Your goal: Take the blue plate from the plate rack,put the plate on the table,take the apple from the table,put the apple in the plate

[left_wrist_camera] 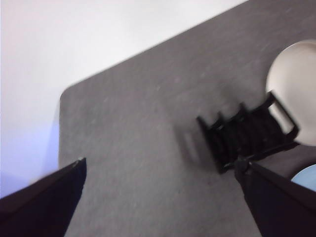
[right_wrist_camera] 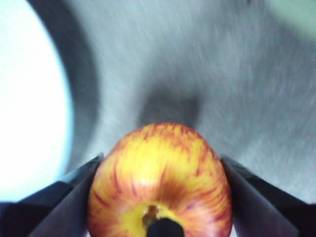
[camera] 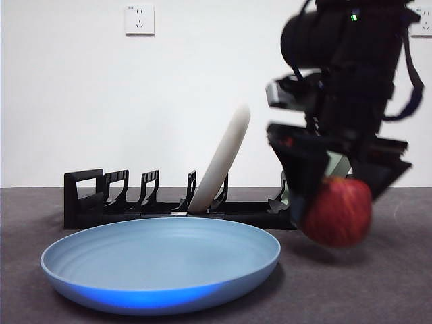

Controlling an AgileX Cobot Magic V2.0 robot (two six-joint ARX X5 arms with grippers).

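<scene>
I have the apple pinched in the right gripper, one jaw pressed against each flank, stem dip facing the wrist camera. From the front it hangs clear of the table, its shadow on the surface beneath it. The plate lies flat on the table in front of the rack, and its rim shows as a pale arc at the side of the right wrist view, so the drop target sits sideways from the apple, not below it. A strip of bare table separates them. The move I judge to be next is a sideways carry over the near rim, then a descent onto the plate's middle.

The plate is wide and shallow, so there is plenty of room to land; the rim is low, and the apple looks high enough to pass it, though I cannot be sure. The rack with its cream plate stands behind the path, not across it.

The left gripper is well off and still moving, jaws spread and holding nothing, looking down at the rack's end.
</scene>
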